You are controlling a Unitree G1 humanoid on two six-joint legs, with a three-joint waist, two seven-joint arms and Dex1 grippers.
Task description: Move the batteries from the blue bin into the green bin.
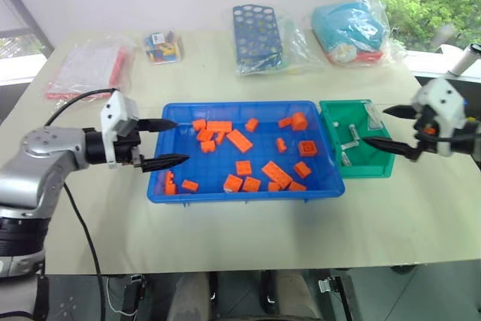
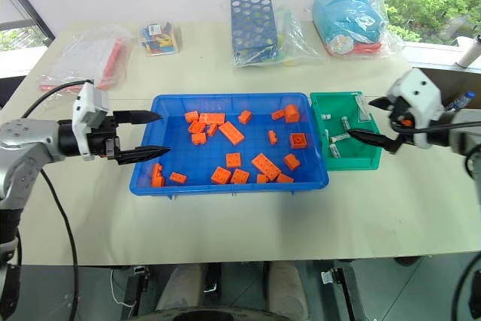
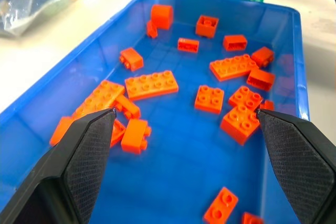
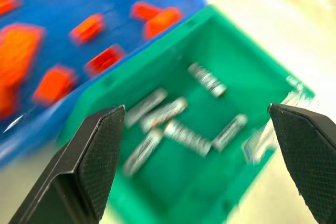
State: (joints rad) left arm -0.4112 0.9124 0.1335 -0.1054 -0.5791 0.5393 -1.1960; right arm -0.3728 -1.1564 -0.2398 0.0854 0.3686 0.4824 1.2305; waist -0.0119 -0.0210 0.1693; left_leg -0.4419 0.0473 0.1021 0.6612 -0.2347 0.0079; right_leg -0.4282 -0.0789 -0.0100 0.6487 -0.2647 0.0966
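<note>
The blue bin [image 1: 240, 104] lies mid-table and holds several orange bricks [image 1: 239, 140]. Against its right end stands the green bin [image 1: 381, 168], with several silver batteries [image 4: 178, 124] on its floor and a white tag [image 1: 373, 115] at its far corner. My left gripper [image 1: 180, 140] is open and points over the blue bin's left rim, with nothing between its fingers. In the left wrist view, bricks lie beyond the left gripper [image 3: 185, 113]. My right gripper [image 1: 374, 125] hangs open and empty over the green bin's right side. Batteries show beyond the right gripper [image 4: 197, 107].
Along the table's far side lie a dark-blue rack with round holes [image 1: 257, 35] in a plastic bag, a bagged light-blue soft item [image 1: 353, 31], a small bag of coloured pieces [image 1: 163, 46] and a bag of red-and-white parts [image 1: 90, 69]. Bare tabletop [image 1: 248, 234] runs along the front.
</note>
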